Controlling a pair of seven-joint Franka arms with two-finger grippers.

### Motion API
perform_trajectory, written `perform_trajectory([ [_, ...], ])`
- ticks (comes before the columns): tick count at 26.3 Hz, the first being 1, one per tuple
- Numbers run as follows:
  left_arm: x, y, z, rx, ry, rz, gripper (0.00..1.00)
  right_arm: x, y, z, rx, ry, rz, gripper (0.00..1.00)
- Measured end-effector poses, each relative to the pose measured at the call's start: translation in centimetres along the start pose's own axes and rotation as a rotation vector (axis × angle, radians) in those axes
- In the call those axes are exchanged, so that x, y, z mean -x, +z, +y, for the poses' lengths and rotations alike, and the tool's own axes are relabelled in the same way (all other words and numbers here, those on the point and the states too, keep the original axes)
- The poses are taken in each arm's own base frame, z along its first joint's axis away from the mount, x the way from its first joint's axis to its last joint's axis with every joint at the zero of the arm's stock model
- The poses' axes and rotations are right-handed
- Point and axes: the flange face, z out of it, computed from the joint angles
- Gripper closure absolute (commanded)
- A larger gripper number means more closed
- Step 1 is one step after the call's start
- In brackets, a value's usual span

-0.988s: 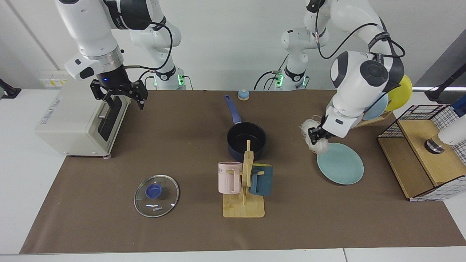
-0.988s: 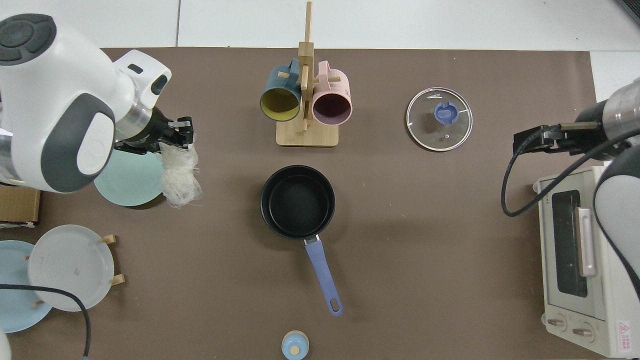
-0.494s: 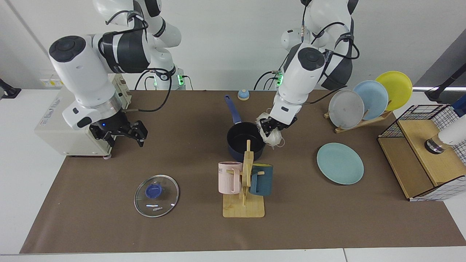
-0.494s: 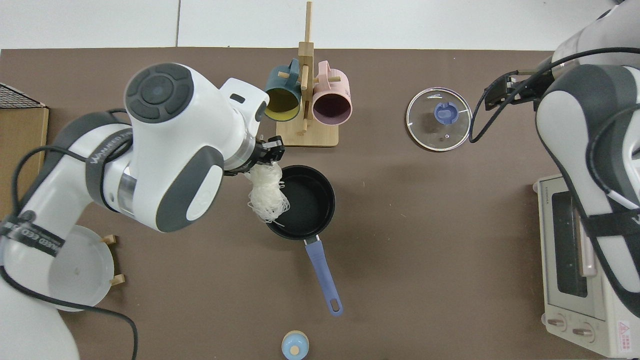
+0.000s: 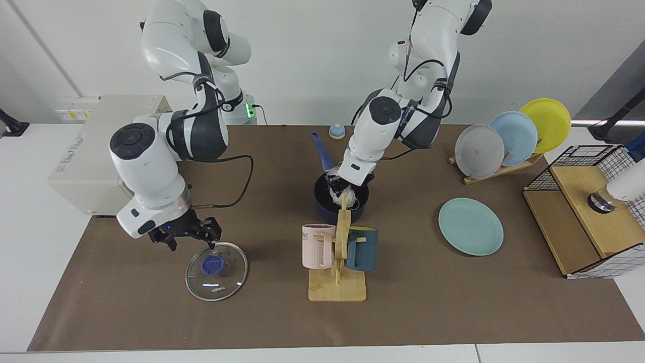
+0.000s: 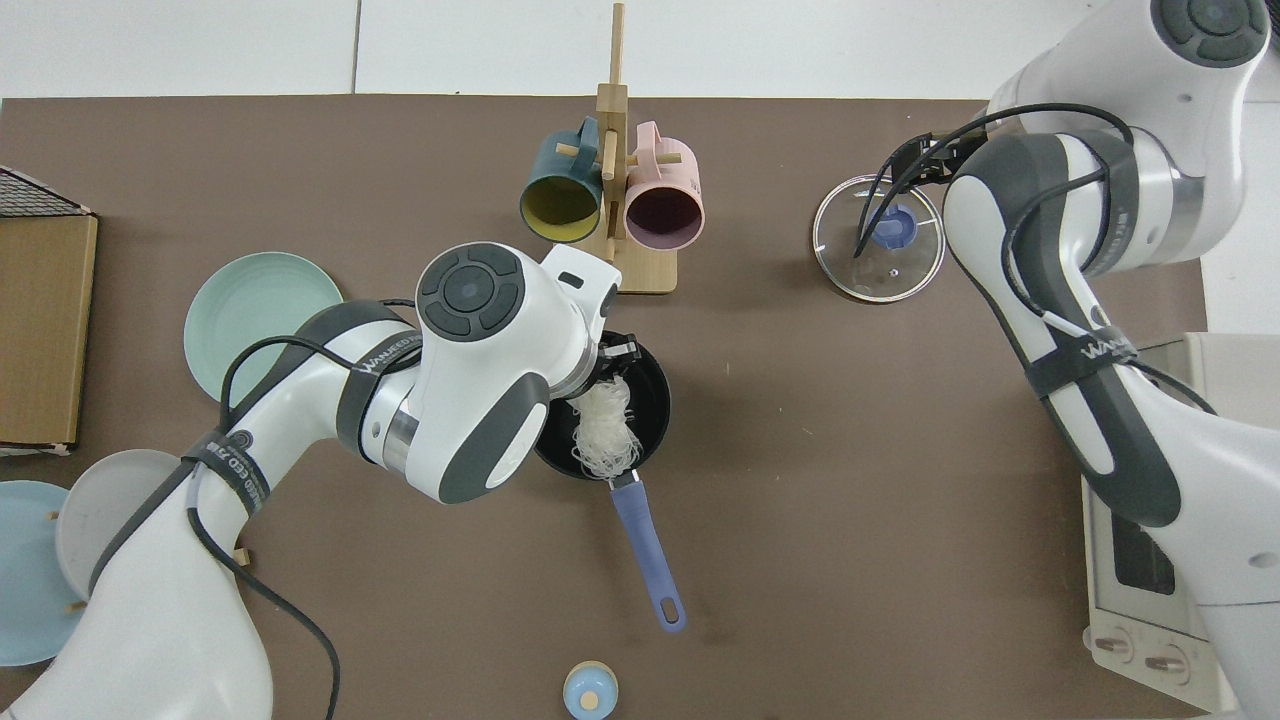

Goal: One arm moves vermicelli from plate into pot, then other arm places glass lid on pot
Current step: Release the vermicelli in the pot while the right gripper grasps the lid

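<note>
The left gripper (image 5: 338, 187) held the noodles (image 6: 603, 437) pinched inside the pot (image 6: 655, 400); the right gripper (image 5: 189, 237) hovered spread over the lid (image 5: 216, 271)

The left gripper (image 5: 338, 187) sits low over the pot (image 5: 322, 199), and whether its fingers are parted stays unclear; from above, the arm's wrist covers most of it. The wooden mug rack (image 5: 343, 237) hides part of the pot's near wall and some vermicelli (image 6: 603, 437). In the top view, the right gripper covers part of the glass lid's (image 6: 850, 270) far edge.
</note>
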Motion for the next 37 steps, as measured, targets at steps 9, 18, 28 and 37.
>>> perform_trajectory([
  [9, 0.5, 2.5, -0.8, -0.023, 0.014, -0.002, 0.00, -0.8, 5.4, -1.8, -0.010, -0.022, 0.006, 0.03],
  [18, -2.9, -2.4, -2.4, -0.036, -0.010, 0.080, 0.00, -0.6, 9.4, -2.9, 0.057, -0.091, 0.023, 0.05],
  [28, -8.3, -15.1, -10.3, -0.176, 0.085, 0.059, 0.00, 0.2, 11.9, -1.8, 0.057, -0.116, 0.012, 0.15],
  [37, -8.3, -22.3, -19.1, -0.203, 0.186, 0.011, 0.00, 0.4, 11.9, -1.8, 0.055, -0.116, 0.007, 0.63],
])
